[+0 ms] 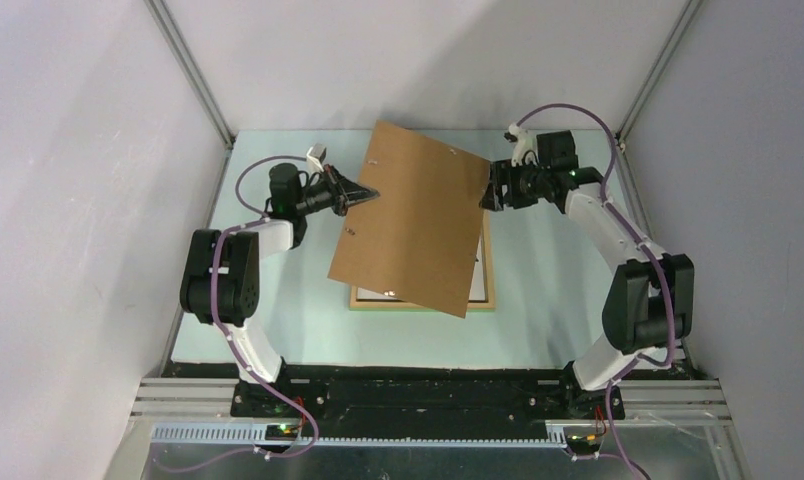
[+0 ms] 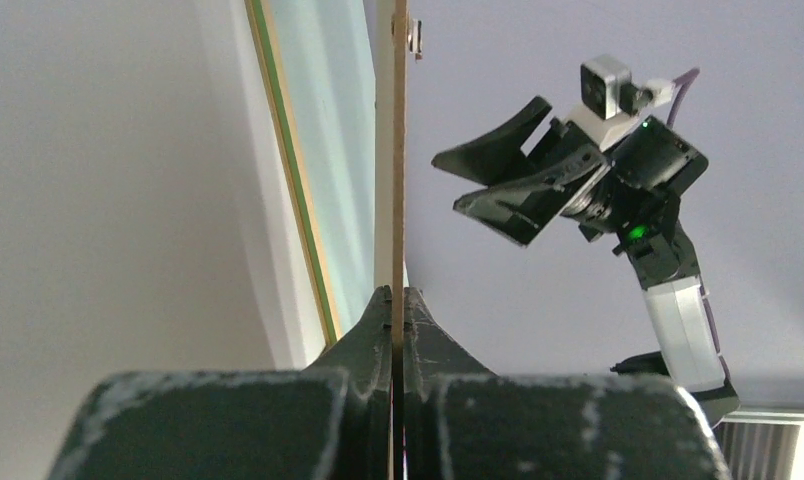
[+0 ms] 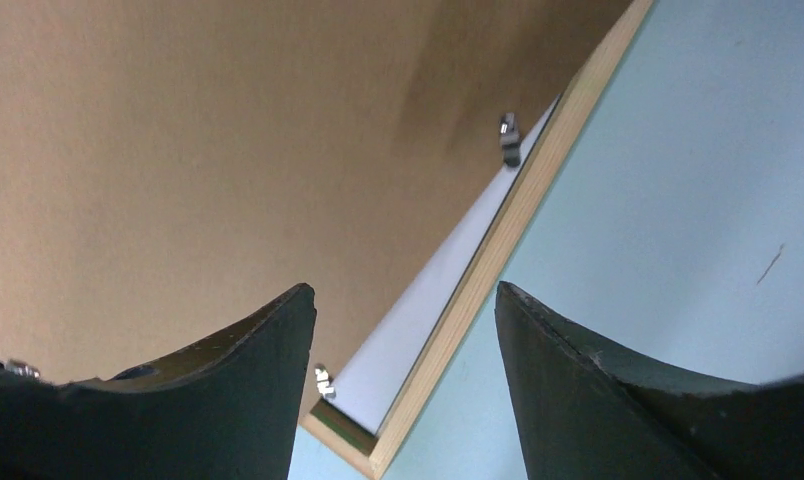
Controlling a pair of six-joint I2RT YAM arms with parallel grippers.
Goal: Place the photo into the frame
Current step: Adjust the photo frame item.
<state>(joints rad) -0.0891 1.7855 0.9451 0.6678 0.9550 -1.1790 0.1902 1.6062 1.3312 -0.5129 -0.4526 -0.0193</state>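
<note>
Above frame [image 3: 506, 235], left tool [image 2: 398, 296] pinches backing board [image 1: 413, 225] (clear only from wrist); right tool [image 1: 489, 190] spread, seemingly empty.

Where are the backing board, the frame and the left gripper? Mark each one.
backing board [image 1: 413, 220]: top view, middle of its brown face.
frame [image 3: 508, 230]: right wrist view, its pale wooden side rail.
left gripper [image 1: 368, 193]: top view, fingertips clamped on the board's edge.

White-and-black arms [image 1: 273, 235], purple cables [image 1: 216, 285], possibly scuffed fingers [image 3: 228, 390].
</note>
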